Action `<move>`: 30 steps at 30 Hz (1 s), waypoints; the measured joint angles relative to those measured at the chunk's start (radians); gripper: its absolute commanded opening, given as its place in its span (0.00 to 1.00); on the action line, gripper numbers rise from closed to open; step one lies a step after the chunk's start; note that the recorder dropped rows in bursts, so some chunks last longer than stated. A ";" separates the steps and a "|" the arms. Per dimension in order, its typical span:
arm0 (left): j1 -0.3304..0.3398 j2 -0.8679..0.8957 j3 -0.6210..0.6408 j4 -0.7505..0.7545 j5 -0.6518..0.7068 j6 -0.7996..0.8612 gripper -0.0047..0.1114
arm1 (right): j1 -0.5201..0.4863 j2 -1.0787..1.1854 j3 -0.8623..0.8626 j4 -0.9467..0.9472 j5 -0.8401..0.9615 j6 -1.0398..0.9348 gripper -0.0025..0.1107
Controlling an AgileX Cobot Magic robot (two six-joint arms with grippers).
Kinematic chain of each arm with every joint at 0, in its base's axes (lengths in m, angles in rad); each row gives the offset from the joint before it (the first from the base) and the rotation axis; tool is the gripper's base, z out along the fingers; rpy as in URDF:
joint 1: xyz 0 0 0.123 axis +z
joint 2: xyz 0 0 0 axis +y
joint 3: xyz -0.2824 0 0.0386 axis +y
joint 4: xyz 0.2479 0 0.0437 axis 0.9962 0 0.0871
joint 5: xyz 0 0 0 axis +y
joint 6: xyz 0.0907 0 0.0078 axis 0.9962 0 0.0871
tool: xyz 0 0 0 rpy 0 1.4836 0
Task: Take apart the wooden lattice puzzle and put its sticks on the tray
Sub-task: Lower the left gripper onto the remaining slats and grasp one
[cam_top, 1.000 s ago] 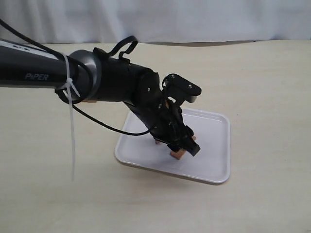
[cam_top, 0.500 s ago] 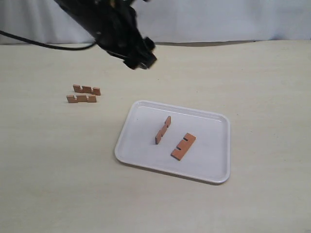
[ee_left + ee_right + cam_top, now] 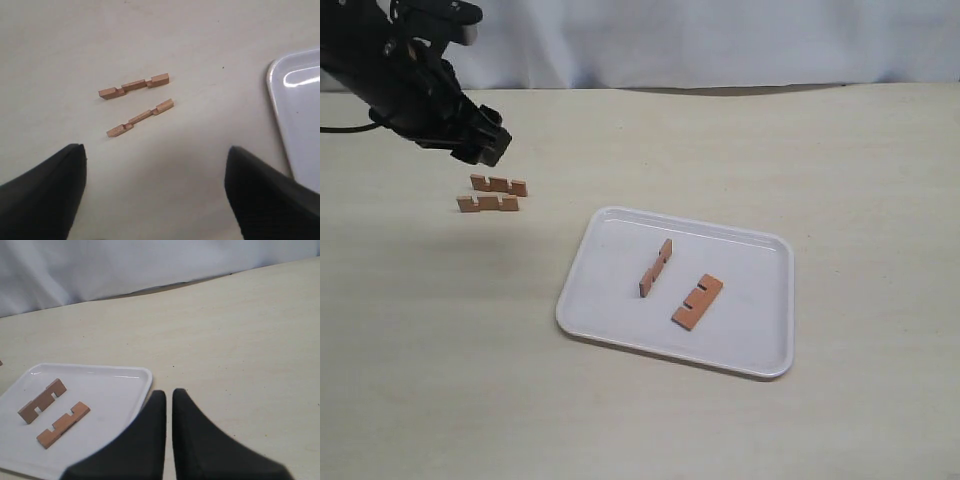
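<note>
The lattice puzzle no longer stands as a grid; only separate sticks show. Two notched reddish-brown sticks lie on the white tray (image 3: 760, 340): one on edge (image 3: 656, 267), one flat (image 3: 697, 301); the right wrist view shows both (image 3: 42, 400) (image 3: 63, 424). Two more sticks rest on the table at the left, one (image 3: 499, 185) just behind the other (image 3: 488, 203); both show in the left wrist view (image 3: 133, 86) (image 3: 140, 117). My left gripper (image 3: 480, 143) hovers open high above them, holding nothing. My right gripper (image 3: 169, 395) is shut and empty beside the tray's edge (image 3: 142, 390); the exterior view does not show it.
The beige tabletop (image 3: 840, 160) runs back to a white cloth backdrop (image 3: 720, 40). A black cable (image 3: 340, 128) trails from the left arm at the far left.
The left arm let go of a stick on the tray, lifted away, and swung left across the table to hover over the two loose sticks.
</note>
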State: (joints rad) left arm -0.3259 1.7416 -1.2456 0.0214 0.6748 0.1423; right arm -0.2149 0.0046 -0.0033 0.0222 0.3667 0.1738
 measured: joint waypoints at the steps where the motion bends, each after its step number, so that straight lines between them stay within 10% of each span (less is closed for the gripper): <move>1: 0.000 0.002 0.006 0.006 -0.008 0.015 0.65 | 0.000 0.000 0.000 0.000 0.000 0.000 0.06; 17: 0.000 0.065 0.008 -0.029 -0.195 0.153 0.60 | 0.000 0.000 0.000 0.000 0.000 0.000 0.06; 30: 0.000 0.248 -0.240 -0.028 0.219 0.495 0.59 | 0.000 0.000 0.000 0.000 0.000 0.000 0.06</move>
State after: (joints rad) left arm -0.3259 1.9899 -1.4857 -0.0069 0.8939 0.6373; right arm -0.2149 0.0046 -0.0033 0.0222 0.3667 0.1738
